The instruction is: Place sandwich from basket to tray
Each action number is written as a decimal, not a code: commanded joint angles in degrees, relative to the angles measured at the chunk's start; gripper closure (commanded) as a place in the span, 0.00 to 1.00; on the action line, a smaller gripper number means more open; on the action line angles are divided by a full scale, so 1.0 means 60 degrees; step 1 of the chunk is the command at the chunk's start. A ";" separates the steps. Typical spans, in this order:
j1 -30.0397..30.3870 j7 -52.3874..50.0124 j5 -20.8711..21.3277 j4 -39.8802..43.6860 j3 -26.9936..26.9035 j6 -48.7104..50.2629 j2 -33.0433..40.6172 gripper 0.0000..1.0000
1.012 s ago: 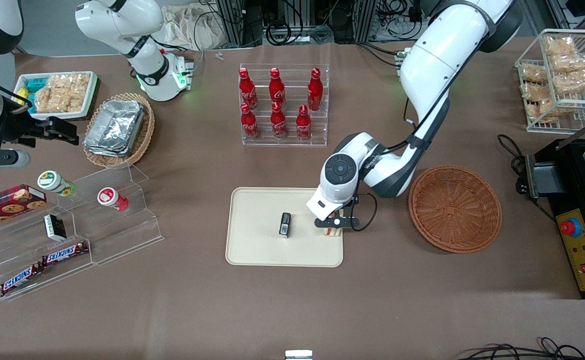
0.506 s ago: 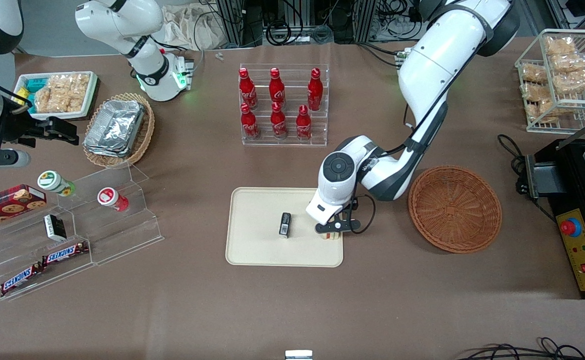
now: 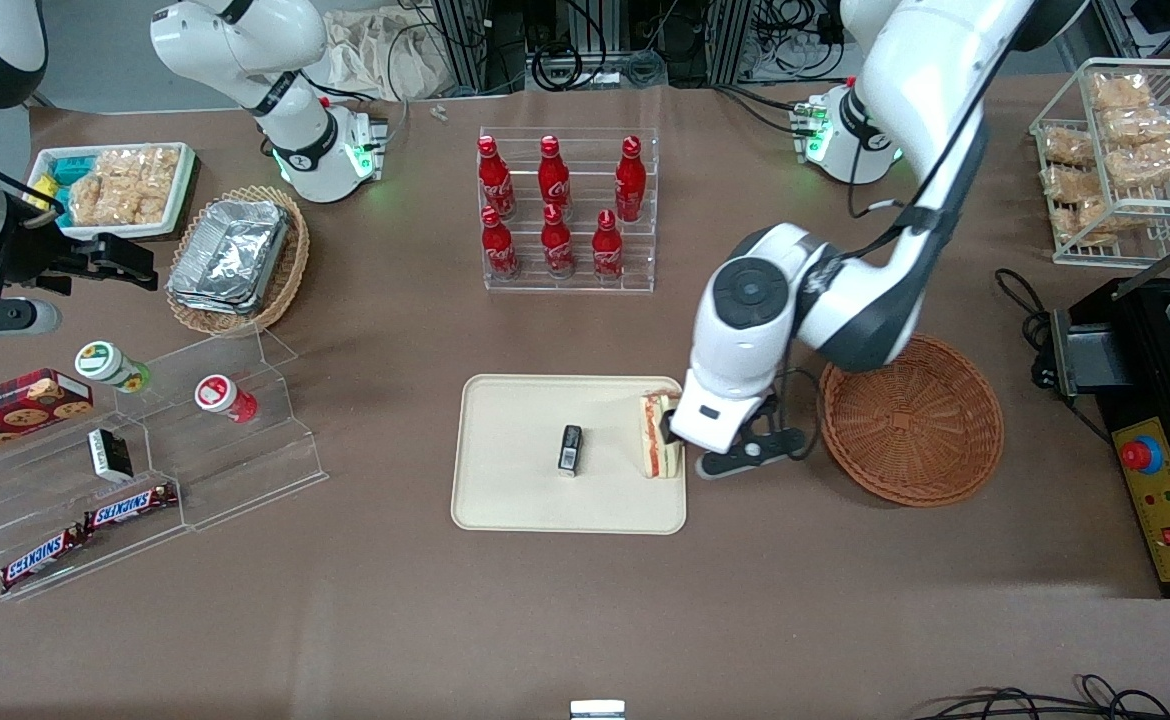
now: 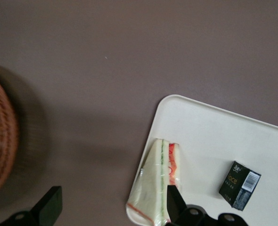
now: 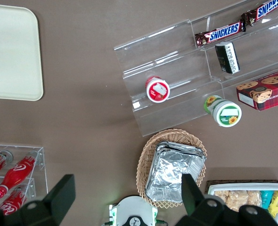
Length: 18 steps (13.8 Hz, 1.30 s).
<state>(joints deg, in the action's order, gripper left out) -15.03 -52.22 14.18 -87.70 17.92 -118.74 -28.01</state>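
A brown table carries the cream tray, and the left gripper hangs above the tray's edge toward the working arm's end, fingers spread apart and grasping nothing. Just below it the sandwich rests on the tray, free of both fingers. A small black box lies farther along the tray; the reddish-brown wicker basket stands nearby toward the working arm's end.

Brown matte worktop fills scene, lit evenly from above with soft shadows; at worktop edge farthest from front camera, aluminium frame posts and tangle of black cables; crumpled pale cloth beside them; more black cable loops at nearest edge, toward working arm's end; grey floor patch shows toward parked arm's end
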 commanded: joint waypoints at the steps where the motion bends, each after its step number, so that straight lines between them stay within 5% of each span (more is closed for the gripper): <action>1: 0.0715 0.1636 -0.1027 -0.0251 0.0046 0.1210 0.0916 0.00; 8: 0.3014 0.5210 -0.1967 -0.0339 -0.0042 0.4743 0.3186 0.00; 14: 0.1350 0.7458 -0.2246 -0.1582 -0.3612 0.5684 0.5779 0.00; 18: 0.1303 0.7487 -0.2232 -0.0781 -0.3675 0.5683 0.5184 0.00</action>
<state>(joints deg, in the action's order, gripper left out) -6.00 -7.77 1.49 -94.40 -3.44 -84.43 5.58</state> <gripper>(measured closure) 0.000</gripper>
